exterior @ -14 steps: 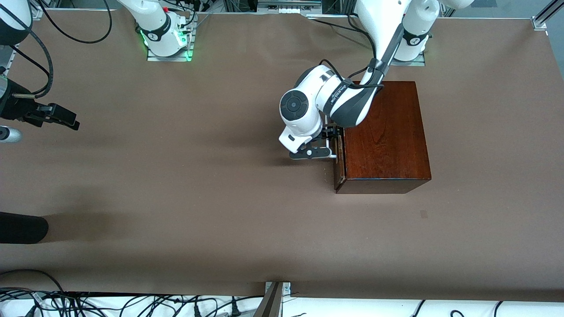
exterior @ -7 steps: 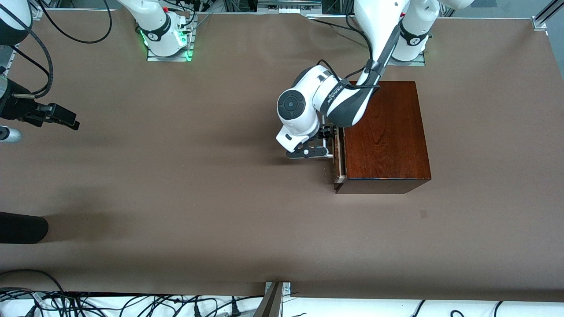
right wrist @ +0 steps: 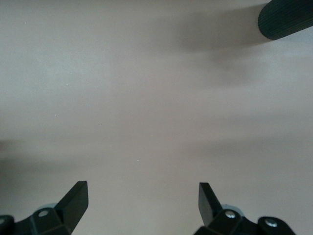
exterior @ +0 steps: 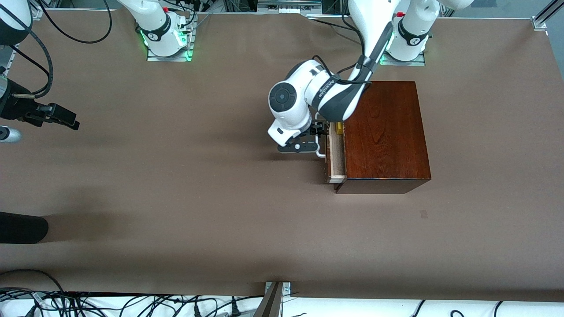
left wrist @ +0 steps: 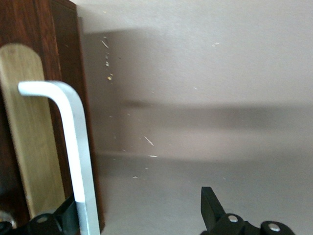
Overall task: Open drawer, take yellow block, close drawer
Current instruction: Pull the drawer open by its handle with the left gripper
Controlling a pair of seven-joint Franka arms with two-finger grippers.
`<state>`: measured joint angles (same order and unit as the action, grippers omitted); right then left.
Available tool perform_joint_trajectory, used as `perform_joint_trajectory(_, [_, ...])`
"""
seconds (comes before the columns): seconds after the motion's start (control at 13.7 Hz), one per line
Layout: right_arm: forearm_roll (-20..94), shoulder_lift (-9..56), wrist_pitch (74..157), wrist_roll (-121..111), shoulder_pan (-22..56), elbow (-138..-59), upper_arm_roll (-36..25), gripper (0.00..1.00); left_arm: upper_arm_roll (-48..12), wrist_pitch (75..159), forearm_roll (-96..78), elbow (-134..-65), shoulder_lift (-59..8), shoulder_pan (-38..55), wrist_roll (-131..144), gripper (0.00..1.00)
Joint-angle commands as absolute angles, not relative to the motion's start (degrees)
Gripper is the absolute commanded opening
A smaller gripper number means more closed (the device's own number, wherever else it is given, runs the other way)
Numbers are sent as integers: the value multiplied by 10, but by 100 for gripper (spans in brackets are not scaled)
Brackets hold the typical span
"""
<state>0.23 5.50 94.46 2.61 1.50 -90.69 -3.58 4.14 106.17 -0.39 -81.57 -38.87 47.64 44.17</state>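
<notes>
My left gripper point(left wrist: 139, 215) stands with fingers spread, one hooked inside the white handle point(left wrist: 73, 152) of the drawer point(exterior: 335, 154), which sits partly out of the box point(exterior: 383, 132). The yellow block point(exterior: 339, 127) lies inside it. My right gripper point(right wrist: 142, 203) waits, spread, over bare table point(exterior: 176, 198).

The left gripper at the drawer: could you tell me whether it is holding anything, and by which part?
Nothing is clamped. The left gripper stands open, one finger hooked inside the white loop handle of the part-open drawer. The right gripper waits open, holding nothing.
</notes>
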Motion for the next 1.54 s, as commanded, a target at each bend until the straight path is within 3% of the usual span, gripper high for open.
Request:
perform_joint_trajectory(0.0, [3, 52, 940, 31, 10, -905, -33, 100, 40, 1066, -22, -775, -415, 498, 467, 100])
perform_joint_trajectory(1.46, [4, 51, 940, 33, 10, -904, -32, 100, 40, 1088, -33, -715, -452, 538, 495, 100])
